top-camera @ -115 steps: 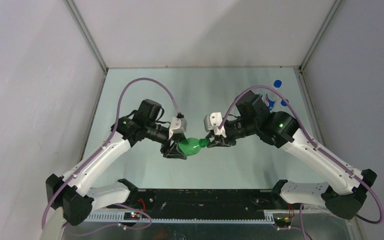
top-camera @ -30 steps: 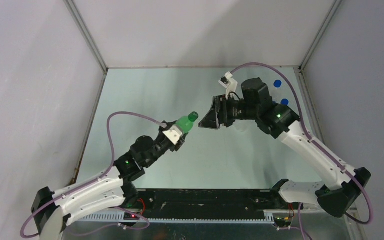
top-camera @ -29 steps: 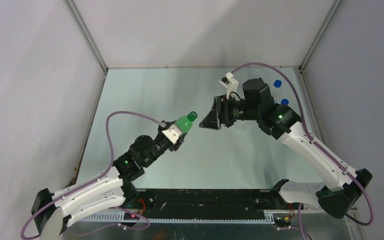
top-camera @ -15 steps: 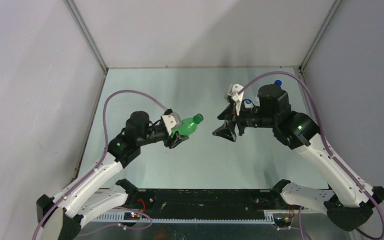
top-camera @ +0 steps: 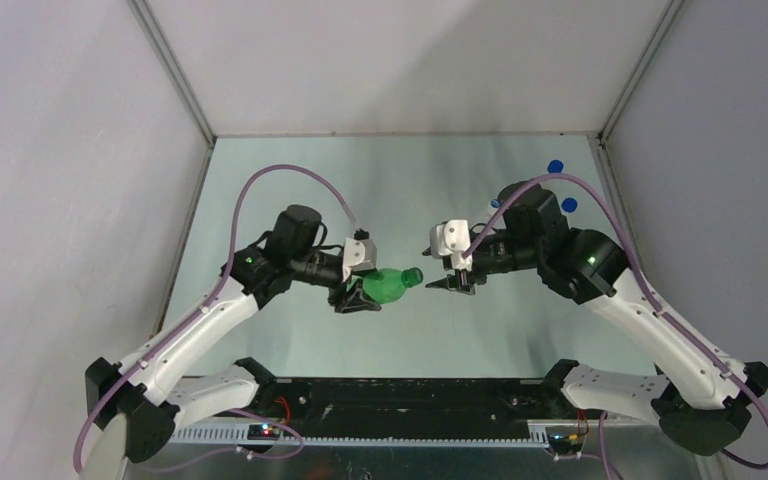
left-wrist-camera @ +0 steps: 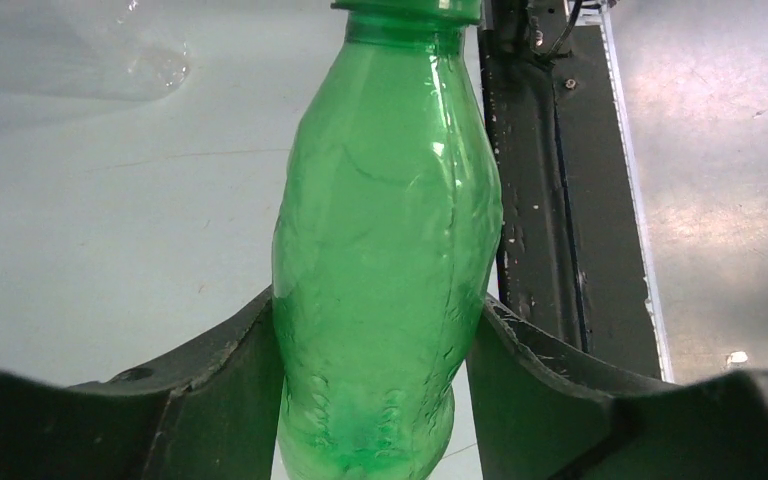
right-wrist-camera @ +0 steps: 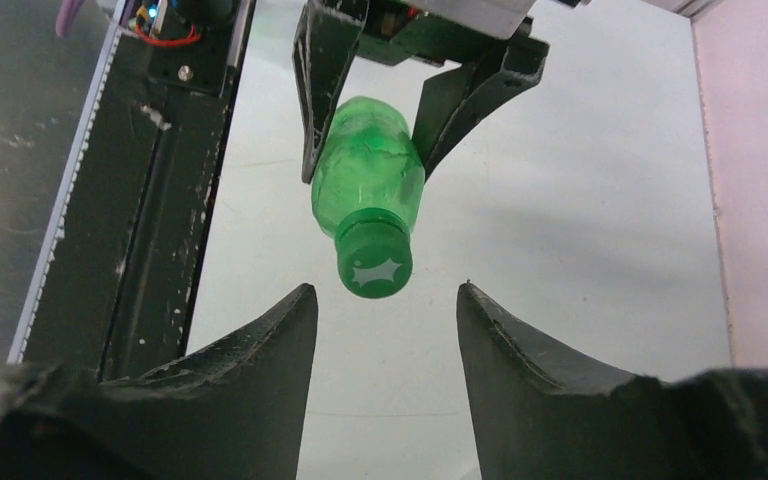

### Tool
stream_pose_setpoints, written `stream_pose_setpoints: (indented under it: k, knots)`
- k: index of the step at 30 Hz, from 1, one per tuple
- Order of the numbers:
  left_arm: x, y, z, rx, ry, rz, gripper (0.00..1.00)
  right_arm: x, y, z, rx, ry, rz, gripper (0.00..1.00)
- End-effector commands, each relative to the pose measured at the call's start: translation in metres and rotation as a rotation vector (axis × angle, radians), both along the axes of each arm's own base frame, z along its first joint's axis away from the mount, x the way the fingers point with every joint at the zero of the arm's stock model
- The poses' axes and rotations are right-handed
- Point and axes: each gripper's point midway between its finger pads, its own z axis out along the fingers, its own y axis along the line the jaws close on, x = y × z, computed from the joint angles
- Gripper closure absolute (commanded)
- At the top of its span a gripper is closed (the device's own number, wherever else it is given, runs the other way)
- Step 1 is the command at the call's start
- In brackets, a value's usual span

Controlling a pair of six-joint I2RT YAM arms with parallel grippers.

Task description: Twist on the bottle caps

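Your left gripper [top-camera: 358,298] is clamped across the belly of the green bottle [top-camera: 388,284] and holds it sideways, neck pointing at the right arm. You can see the dark green cap [right-wrist-camera: 374,262] seated on the bottle's mouth. Your right gripper [top-camera: 457,284] faces that cap with its fingers [right-wrist-camera: 260,355] spread wide, just short of it and not touching. Three blue caps [top-camera: 556,167] show on bottles at the back right of the table [top-camera: 290,170].

White arms [top-camera: 198,332], black joints [top-camera: 296,226] (looping purple cables [top-camera: 290,172])
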Motion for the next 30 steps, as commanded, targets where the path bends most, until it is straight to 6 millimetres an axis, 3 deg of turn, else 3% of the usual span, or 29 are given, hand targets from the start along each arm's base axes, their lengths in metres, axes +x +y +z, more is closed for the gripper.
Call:
stream_pose_setpoints:
  k: [1,30]
  knots:
    - [-0.007,-0.002,0.018,-0.040,-0.027,-0.070,1.00,-0.001,0.003,-0.006,-0.030,-0.058,0.062,0.46]
    - [-0.004,-0.006,0.025,-0.072,-0.034,-0.053,1.00,-0.012,0.018,-0.018,-0.054,-0.027,0.128,0.56]
